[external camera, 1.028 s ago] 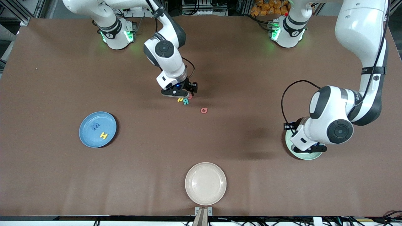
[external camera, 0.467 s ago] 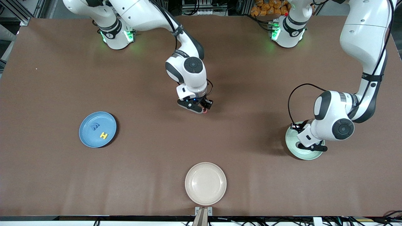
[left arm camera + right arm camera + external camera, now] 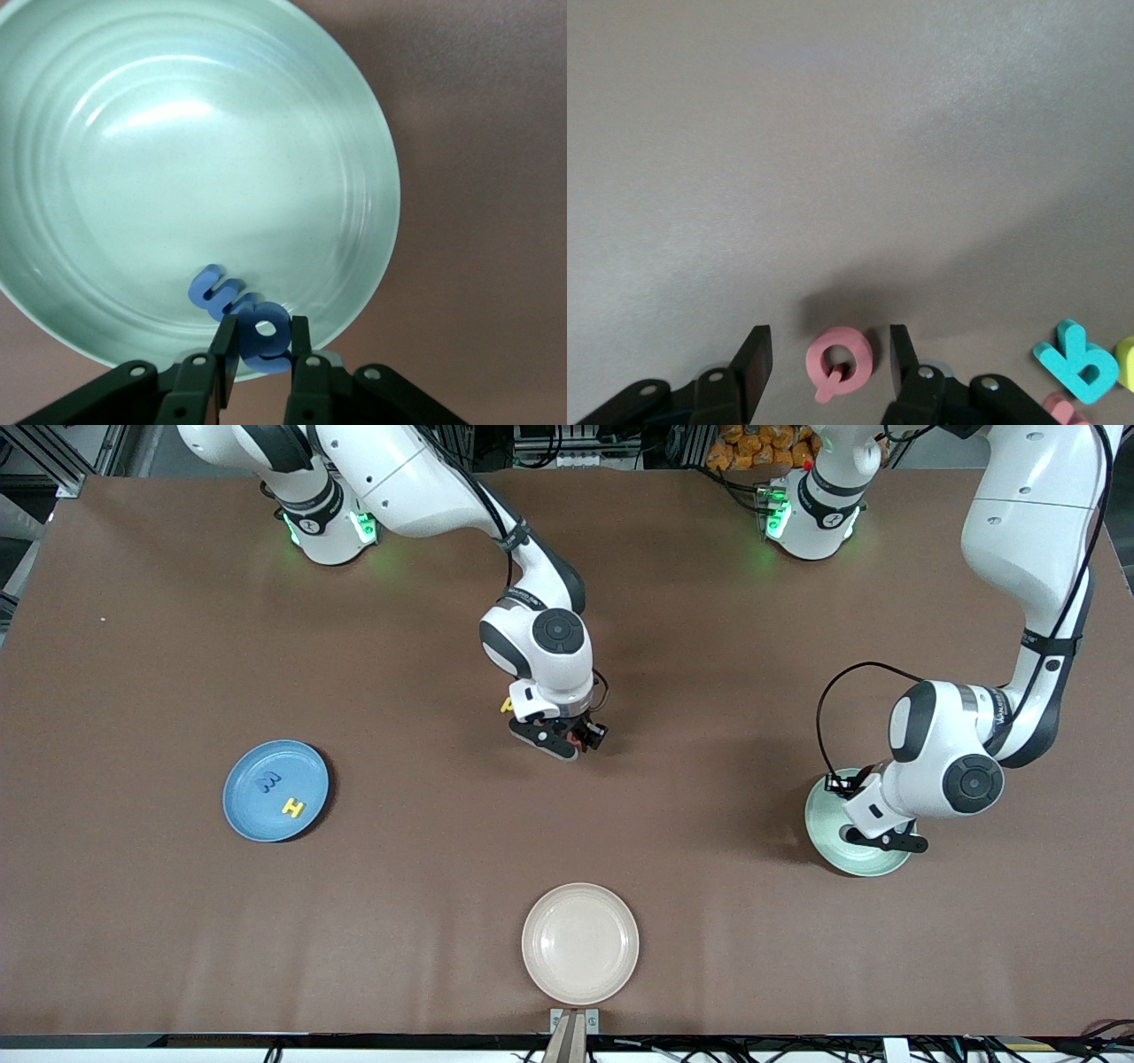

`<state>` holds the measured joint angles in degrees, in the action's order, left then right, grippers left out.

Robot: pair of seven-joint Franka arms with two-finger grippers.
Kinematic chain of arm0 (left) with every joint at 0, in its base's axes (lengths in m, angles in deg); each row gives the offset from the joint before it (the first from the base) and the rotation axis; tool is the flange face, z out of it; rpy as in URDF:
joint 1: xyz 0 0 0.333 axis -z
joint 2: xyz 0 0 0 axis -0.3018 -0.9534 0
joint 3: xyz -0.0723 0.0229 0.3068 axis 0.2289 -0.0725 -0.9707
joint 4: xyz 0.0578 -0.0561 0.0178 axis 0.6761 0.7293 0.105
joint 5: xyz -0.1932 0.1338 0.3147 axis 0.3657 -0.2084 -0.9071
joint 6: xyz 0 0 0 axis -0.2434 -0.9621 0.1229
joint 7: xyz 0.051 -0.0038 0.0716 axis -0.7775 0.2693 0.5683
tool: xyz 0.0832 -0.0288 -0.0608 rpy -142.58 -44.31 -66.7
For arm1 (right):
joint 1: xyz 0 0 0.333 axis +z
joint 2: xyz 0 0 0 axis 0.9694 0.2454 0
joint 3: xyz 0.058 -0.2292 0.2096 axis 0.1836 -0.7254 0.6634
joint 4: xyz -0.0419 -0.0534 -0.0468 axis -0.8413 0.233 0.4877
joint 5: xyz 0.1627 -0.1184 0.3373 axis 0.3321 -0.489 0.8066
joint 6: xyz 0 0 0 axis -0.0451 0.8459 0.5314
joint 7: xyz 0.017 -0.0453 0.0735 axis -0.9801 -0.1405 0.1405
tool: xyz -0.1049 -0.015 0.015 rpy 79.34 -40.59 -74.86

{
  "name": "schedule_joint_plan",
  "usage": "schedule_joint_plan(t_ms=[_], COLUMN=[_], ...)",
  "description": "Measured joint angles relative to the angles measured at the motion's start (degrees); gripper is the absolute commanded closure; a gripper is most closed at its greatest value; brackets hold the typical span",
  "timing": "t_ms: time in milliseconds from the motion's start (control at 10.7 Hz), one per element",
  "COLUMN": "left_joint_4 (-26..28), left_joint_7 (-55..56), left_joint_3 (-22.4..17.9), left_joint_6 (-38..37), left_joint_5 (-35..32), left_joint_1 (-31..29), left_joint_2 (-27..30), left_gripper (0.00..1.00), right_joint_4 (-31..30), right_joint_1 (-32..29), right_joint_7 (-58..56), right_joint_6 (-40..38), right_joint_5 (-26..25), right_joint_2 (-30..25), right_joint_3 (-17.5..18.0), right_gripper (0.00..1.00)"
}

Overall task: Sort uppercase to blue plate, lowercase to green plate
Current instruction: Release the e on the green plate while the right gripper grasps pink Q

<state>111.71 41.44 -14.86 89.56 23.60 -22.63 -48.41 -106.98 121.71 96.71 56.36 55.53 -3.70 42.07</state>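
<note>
In the right wrist view the red Q (image 3: 839, 360) lies flat on the brown table between the fingers of my right gripper (image 3: 828, 347), which is open with a gap on each side of the letter. From the front, that gripper (image 3: 576, 742) stands low at mid-table and covers the Q. My left gripper (image 3: 264, 335) is shut on the blue a (image 3: 266, 329) over the rim of the green plate (image 3: 177, 159); a blue m (image 3: 215, 293) lies in the plate right beside it. The blue plate (image 3: 244, 808) holds the blue W (image 3: 268, 782) and the yellow H (image 3: 293, 808).
The green R (image 3: 1076, 361), a yellow letter (image 3: 1127, 363) and a small red letter (image 3: 1061, 409) lie close beside the Q; the yellow one (image 3: 507, 705) peeks out by the right wrist. A cream plate (image 3: 580, 943) sits near the table's front edge.
The right gripper left the letter cluster, moved toward the left arm's end and the front camera, and came down around the Q. The left wrist shifted slightly over the green plate.
</note>
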Motion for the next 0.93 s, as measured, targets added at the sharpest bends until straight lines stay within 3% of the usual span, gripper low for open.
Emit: schedule_joint_plan(t_ms=[280,374,467,935], left_joint_4=[0.1,0.1,0.1,0.2], left_joint_7=[0.0,0.0,0.0,-0.1], left_joint_3=[0.0,0.0,0.0,0.4], left_joint_6=[0.2,0.3,0.3,0.1], left_joint_5=[0.0,0.0,0.0,0.0], left_joint_1=[0.0,0.0,0.0,0.2], left_joint_2=[0.0,0.1,0.2,2.0], left_gripper=[0.38,0.07,0.16,0.18], right_joint_4=[0.2,0.2,0.2,0.2], right_joint_1=[0.0,0.1,0.1,0.3], right_joint_7=[0.0,0.0,0.0,0.0], right_joint_6=[0.1,0.3,0.7,1.5], right_joint_5=[-0.1,-0.1,-0.1,-0.1], right_joint_2=[0.6,0.6,0.7,1.2], right_joint_3=[0.0,0.0,0.0,0.1], right_gripper=[0.39,0.42,0.43,0.5])
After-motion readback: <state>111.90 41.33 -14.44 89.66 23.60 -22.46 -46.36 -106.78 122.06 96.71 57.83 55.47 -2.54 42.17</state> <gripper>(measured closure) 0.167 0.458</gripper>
